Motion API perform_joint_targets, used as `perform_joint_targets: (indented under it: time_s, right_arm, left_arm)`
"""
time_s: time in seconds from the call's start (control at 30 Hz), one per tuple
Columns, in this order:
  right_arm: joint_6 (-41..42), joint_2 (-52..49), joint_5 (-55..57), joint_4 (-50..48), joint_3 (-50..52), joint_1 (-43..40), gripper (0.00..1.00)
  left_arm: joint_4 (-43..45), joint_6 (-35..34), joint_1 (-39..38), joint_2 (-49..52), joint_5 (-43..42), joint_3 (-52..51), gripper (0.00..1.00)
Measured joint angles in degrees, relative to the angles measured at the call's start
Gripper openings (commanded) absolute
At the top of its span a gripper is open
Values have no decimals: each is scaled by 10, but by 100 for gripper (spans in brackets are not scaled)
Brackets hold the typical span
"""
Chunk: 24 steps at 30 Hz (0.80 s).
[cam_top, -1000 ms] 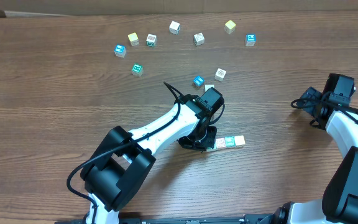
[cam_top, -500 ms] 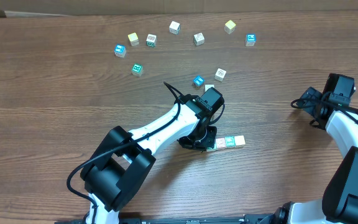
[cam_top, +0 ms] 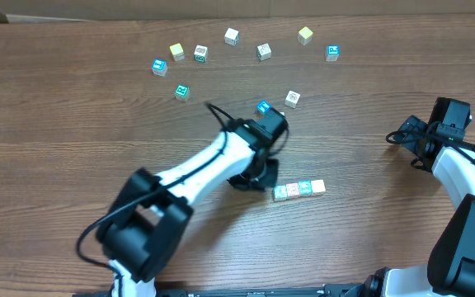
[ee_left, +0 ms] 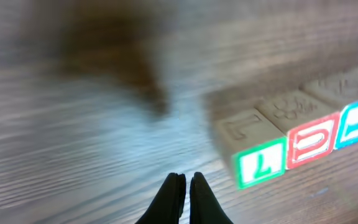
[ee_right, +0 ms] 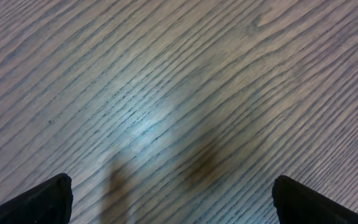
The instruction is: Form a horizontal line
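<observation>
Horizontal line (cam_top: 299, 189): four small cubes touching side to side in a short row, slightly slanted, on the tabletop (cam_top: 72, 124) near its middle, toward the robot.
Cube order: white-green top at the left end, then red, teal, and a pale yellowish one at the right end.
Left wrist view: blurred; three cube faces show, framed green, red and blue.
Left pincer (ee_left: 185, 182): fingers pressed together, pinching nothing, just beside the row's green end and apart from it.
Right pincer (ee_right: 173, 196): fingers spread wide over bare wood, well apart from the row, at the right side.
Loose cubes (cam_top: 232, 35): single pieces scattered in an arc along the far side.
</observation>
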<state>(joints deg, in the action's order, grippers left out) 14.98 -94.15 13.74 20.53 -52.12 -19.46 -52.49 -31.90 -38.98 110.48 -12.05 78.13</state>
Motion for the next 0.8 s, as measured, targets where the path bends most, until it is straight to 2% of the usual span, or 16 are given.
perform_joint_targets:
  time_s: [0.27, 0.4, 0.43, 0.53, 0.8]
  right_arm:
    - [0, 0, 0, 0, 0, 0, 100]
    - [0, 0, 0, 0, 0, 0, 100]
    - [0, 0, 0, 0, 0, 0, 100]
    - [0, 0, 0, 0, 0, 0, 100]
    - [0, 0, 0, 0, 0, 0, 100]
  left_arm:
    - [-24, 21, 136, -38, 40, 0, 8]
    - [-28, 34, 205, -38, 75, 0, 25]
    - [-29, 38, 219, -38, 84, 0, 38]
    - [-30, 40, 262, -38, 109, 0, 100]
    - [-31, 40, 311, -38, 128, 0, 100]
